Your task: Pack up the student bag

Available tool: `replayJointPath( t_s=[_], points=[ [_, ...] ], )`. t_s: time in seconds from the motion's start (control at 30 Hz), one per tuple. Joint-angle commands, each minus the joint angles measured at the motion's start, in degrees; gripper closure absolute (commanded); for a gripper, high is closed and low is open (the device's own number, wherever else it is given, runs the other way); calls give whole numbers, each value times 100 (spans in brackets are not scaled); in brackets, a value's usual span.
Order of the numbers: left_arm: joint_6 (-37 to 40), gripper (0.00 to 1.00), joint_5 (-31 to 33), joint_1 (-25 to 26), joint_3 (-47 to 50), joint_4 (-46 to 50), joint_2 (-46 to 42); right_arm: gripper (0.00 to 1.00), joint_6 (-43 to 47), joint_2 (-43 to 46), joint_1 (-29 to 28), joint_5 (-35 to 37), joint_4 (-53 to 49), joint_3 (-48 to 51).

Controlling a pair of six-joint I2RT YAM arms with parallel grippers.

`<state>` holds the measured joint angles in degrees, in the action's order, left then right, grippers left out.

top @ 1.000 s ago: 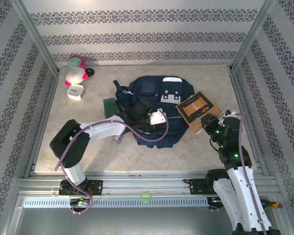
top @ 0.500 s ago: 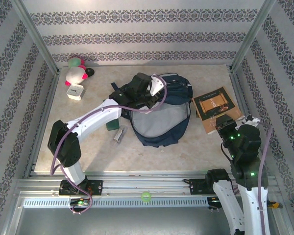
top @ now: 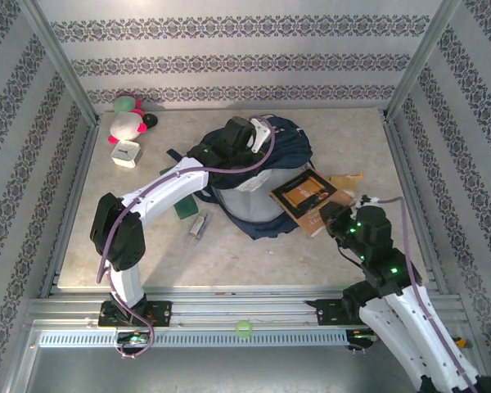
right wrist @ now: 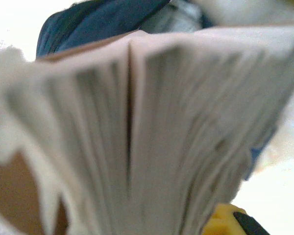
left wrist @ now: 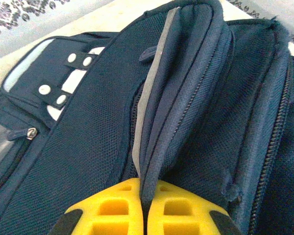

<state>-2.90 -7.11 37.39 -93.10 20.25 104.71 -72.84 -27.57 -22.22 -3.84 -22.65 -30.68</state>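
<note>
Left gripper (left wrist: 146, 209) pinched shut on backpack (top: 288, 154) rim, centre frame, right gripper (top: 333, 214) clamping brown book (top: 303, 195) against backpack's right edge

You have one navy-blue fabric backpack (top: 297, 150), one brown-covered paper book (top: 304, 195), one small white cube (top: 126, 154), one dark green rectangular block (top: 182, 210), one small silvery stick (top: 198, 225) and one little green ball (top: 244, 329). Round plush toys (top: 129, 124): two, as far as you can tell.
</note>
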Motion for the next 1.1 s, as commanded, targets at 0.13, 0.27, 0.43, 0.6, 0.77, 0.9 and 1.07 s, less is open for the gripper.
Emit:
replayJointPath(
  t_s=[0.13,0.27,0.43,0.6,0.77,0.9,1.07],
  points=[
    [-239,100,-260,-72,-436,-179,-159,100,-482,-907,-853,934,3377,587],
    [-227,100,-451,-117,-635,-140,-213,100,-748,-2018,-1183,1612,4768,747],
    [-189,100,-556,-141,-750,-134,-291,100,-1020,-3566,-1224,1676,6034,417],
    [-175,100,-692,-178,-749,-161,-389,100,-1020,-4764,-1272,2065,6515,-83],
    [-141,100,-777,-236,-757,-153,-487,100,-1097,-6038,-1156,2088,7231,-703],
    [-106,100,-808,-279,-758,-177,-556,100,-1171,-6963,-1092,2151,7488,-1133],
    [-106,100,-899,-325,-797,-190,-581,100,-1339,-7587,-982,2087,7544,-1312]
  ],
)
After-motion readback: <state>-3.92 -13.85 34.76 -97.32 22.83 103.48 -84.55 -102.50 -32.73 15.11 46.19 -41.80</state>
